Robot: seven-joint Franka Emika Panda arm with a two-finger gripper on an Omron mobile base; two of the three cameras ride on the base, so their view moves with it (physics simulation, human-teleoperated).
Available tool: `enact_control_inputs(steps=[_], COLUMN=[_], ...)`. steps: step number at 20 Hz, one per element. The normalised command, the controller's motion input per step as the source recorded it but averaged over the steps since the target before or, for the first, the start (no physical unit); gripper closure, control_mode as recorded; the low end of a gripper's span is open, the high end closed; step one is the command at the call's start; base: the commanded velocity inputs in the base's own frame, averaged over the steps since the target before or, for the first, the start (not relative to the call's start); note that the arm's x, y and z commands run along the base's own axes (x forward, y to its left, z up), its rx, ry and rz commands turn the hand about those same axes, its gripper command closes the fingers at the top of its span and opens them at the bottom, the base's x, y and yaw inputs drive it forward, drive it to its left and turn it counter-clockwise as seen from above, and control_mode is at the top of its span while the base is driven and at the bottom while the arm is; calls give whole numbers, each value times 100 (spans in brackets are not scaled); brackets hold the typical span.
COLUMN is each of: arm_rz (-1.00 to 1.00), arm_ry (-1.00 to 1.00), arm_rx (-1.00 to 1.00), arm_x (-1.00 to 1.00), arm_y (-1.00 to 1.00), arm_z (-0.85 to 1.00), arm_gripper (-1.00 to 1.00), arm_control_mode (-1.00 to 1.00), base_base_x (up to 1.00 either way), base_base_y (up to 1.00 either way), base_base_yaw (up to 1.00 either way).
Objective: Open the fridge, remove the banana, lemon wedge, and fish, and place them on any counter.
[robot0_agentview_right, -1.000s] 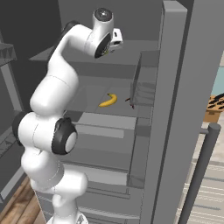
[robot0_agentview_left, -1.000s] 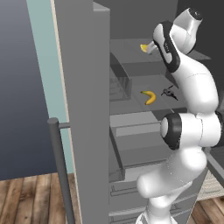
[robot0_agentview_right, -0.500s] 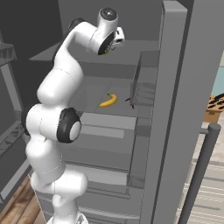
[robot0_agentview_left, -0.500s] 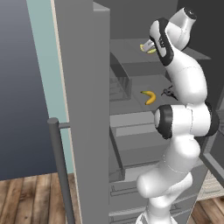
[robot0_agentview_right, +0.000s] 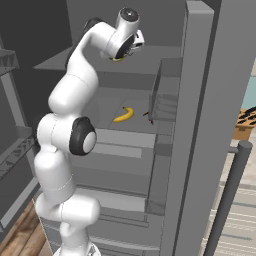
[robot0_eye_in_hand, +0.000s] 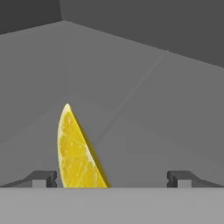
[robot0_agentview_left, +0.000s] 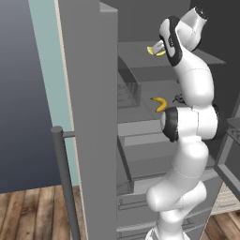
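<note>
The fridge stands open, and my arm reaches up to its upper shelf. There my gripper is open around the lemon wedge. In the hand view the bright yellow lemon wedge stands on edge between the two fingertips, close to the left one and well clear of the right. Its rim just peeks out under the hand in the right base view. One shelf lower lies the banana. The small dark fish lies beside it.
The open door carries wire bins and a long bar handle. The other door's handle stands at the front left. Grey drawers fill the lower fridge. A wooden floor lies below.
The hand has pushed further in over the upper shelf toward the lemon wedge, and the elbow has swung with it. The jaws stayed open; banana and fish have not moved.
</note>
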Motion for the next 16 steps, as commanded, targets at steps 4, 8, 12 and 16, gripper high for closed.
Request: enact_control_inputs(steps=[4, 8, 12, 16], arm_rz=[2, 0, 0, 0], arm_ry=[1, 0, -1, -6], arm_rx=[0, 0, 0, 0], arm_x=[0, 0, 0, 0], arm_y=[14, 24, 19, 11], arm_z=[-10, -36, -47, -26], arm_gripper=[-100, -100, -100, -100], arm_control_mode=[-100, -100, -100, -100], base_base_x=[0, 0, 0, 0], base_base_y=[0, 0, 0, 0], base_base_yaw=[0, 0, 0, 0])
